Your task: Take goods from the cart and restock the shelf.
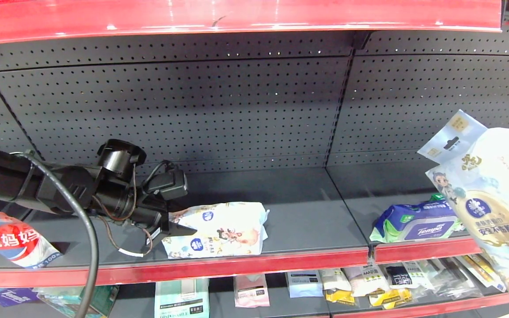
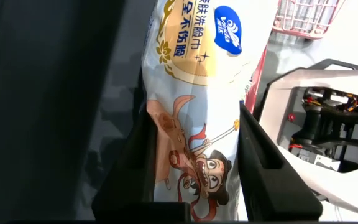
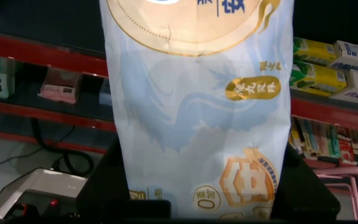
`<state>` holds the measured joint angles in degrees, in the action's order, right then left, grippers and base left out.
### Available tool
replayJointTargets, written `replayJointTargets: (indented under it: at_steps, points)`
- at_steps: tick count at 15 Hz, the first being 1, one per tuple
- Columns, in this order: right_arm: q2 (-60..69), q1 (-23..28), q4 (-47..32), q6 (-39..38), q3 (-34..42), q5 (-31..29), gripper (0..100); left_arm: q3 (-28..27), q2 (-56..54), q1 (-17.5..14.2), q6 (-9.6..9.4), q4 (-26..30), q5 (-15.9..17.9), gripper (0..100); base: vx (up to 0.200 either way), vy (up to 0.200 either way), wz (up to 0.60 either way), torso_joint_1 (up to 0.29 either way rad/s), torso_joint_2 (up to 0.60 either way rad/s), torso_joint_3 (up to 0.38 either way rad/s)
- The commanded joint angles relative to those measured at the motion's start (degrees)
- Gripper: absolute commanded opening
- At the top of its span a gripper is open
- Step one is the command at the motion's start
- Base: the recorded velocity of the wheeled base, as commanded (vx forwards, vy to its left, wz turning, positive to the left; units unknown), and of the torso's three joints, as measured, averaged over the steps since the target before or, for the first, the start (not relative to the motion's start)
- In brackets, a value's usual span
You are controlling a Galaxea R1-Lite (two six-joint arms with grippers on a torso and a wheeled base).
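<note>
Left arm [image 1: 38, 185]: stretched level from the left edge toward the centre of the head view; left gripper [image 1: 181, 229] is closed on the near end of a white pack [image 1: 228, 229], which is laid flat on the shelf [image 1: 307, 212] at lower centre. Right gripper [image 3: 204, 168]: a second pack [image 1: 497, 194] is clamped between its fingers, held roughly upright at the right edge.

Glossy plastic pkg [image 1: 226, 229], matt metal shelf [image 1: 307, 212]

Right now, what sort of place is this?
Likely a shop aisle: dark grey pegboard shelving with red front strips, a white cartoon-printed pack and a blue wipes pack on it, a tall white pouch held up.
</note>
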<state>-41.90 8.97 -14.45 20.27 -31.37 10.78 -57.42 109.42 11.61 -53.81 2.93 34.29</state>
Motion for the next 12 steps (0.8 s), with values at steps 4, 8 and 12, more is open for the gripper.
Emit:
replayJointTargets:
  at_steps: [4, 8, 12]
  points:
    - [-0.4, 0.0, 0.0, 0.1, 0.0, 0.0, 0, -1.2, 1.3, -0.2, -0.07, -0.3, -0.1, 0, 0.000, 0.000, 0.00, 0.000, 0.00, 0.000]
    - [-0.8, 0.0, 0.0, 0.1, -0.4, -0.1, 0, 0.7, 1.0, -0.1, -1.65, 0.0, 0.4, 0, 0.000, 0.000, 0.00, 0.000, 0.00, 0.000]
    - [-1.5, -0.2, 0.2, 0.1, -0.5, -0.8, 0, 1.4, 0.4, -0.2, -1.83, 0.1, 1.2, 0, 0.000, 0.000, 0.00, 0.000, 0.00, 0.000]
